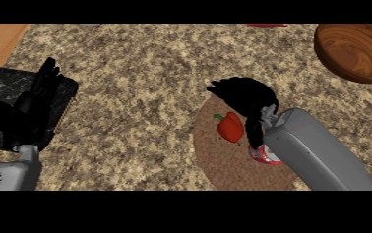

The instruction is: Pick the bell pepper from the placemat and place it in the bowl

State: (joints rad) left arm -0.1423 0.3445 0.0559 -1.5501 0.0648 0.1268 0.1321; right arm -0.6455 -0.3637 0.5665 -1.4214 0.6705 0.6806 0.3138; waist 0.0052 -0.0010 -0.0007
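Head view. A speckled brown counter (145,79) fills the frame. A round brown placemat (225,168) lies at lower centre-right, and the red pepper (231,127), with a green stem at its upper left, rests on it. The right robot hand (247,97) comes in from the lower right on a grey forearm (316,153) and sits over the placemat, just right of and above the pepper. Its fingers are curled downward; one dark finger runs down close beside the pepper's right edge, but whether it touches cannot be told. The pepper is not enclosed. A wooden bowl (347,50) stands at the upper right edge, well apart from the pepper. The left robot hand (36,104) rests at the left edge, fingers straight and pointing up, over a dark mat (69,92).
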